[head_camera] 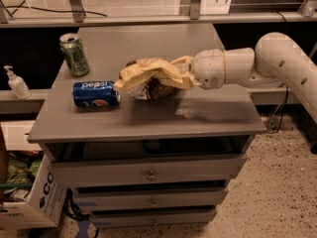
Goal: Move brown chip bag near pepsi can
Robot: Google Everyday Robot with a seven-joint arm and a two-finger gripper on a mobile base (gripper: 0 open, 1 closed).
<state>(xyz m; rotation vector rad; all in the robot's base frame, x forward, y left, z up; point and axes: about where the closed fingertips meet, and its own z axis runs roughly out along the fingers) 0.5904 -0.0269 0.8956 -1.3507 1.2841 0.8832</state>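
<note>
The brown chip bag is crinkled, dark brown in the middle, and sits in the middle of the grey cabinet top. My gripper reaches in from the right, and its fingers are hidden in the bag's folds, shut on it. The pepsi can lies on its side at the left, blue with white lettering. The bag's left edge reaches the right end of the can. The bag's upper part is yellow.
A green can with a silver top stands upright at the back left. A white pump bottle stands on a ledge left of the cabinet. A cardboard box sits on the floor at the lower left. Drawers front the cabinet below.
</note>
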